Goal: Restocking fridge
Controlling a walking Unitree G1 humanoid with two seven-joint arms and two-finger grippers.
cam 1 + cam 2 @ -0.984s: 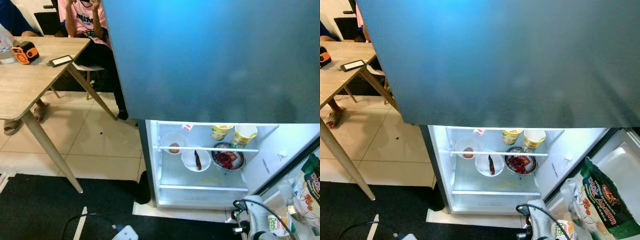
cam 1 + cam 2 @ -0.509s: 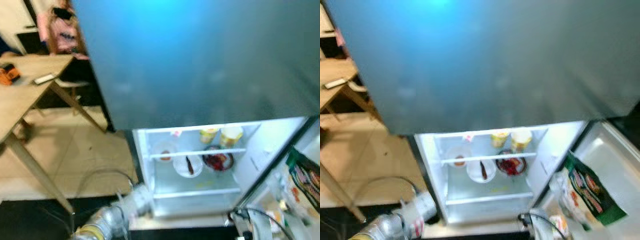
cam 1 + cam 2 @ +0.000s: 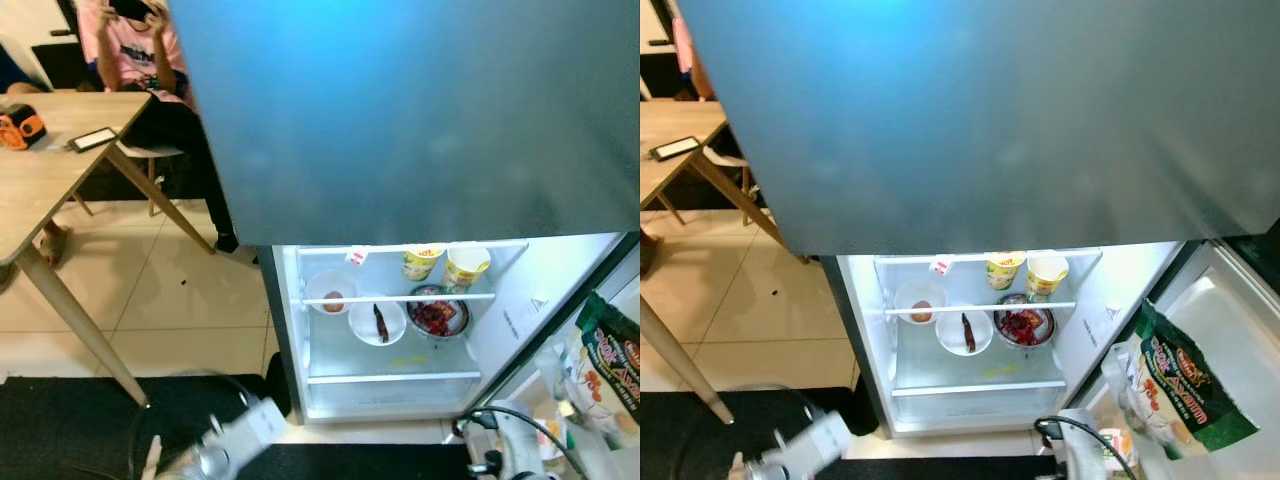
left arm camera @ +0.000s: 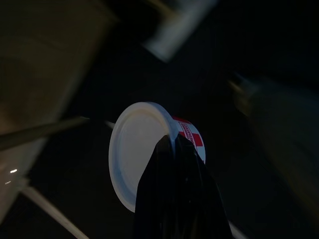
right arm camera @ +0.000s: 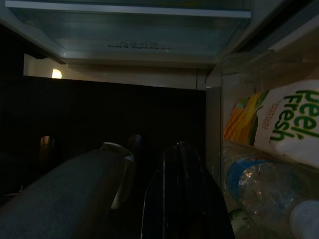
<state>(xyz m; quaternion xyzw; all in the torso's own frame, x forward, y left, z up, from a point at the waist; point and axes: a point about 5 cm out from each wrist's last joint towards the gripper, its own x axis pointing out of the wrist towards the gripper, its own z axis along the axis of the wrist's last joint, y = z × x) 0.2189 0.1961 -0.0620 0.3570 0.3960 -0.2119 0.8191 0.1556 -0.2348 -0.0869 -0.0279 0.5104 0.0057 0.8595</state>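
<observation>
While the fridge [image 3: 300,330] stands open in front of me, my left gripper [image 4: 177,149] is closed on a white tub [image 4: 134,154] with a red-and-white label; one black finger lies across its rim in the left wrist view (the second finger is beside it). That arm [image 3: 235,445] sits low at the left, over the dark mat [image 3: 70,420], short of the fridge's front edge.

Right gripper [image 5: 179,164] hangs idle by the open door shelf [image 3: 1240,330]. Can't tell whether its fingers are parted; too dark.

Already on the lit glass shelf [image 3: 400,298]:
- small bowl [image 3: 333,298] with something brown, left end
- white plate [image 3: 377,322] with a dark strip, middle
- dark bowl of red food [image 3: 437,316], right end
- two yellow cups [image 3: 445,265] at the back right corner

Door shelf holds a green snack bag [image 3: 1175,385], a clear bottle [image 5: 259,184] and a white-and-green pack [image 5: 289,124].

Progress estimate: partly stocked. Tub is in hand but not yet inside. Open space on the lower shelf [image 3: 390,360], near its front edge, looks like the likely spot. Left to do: carry it forward, set it down, let go.
</observation>
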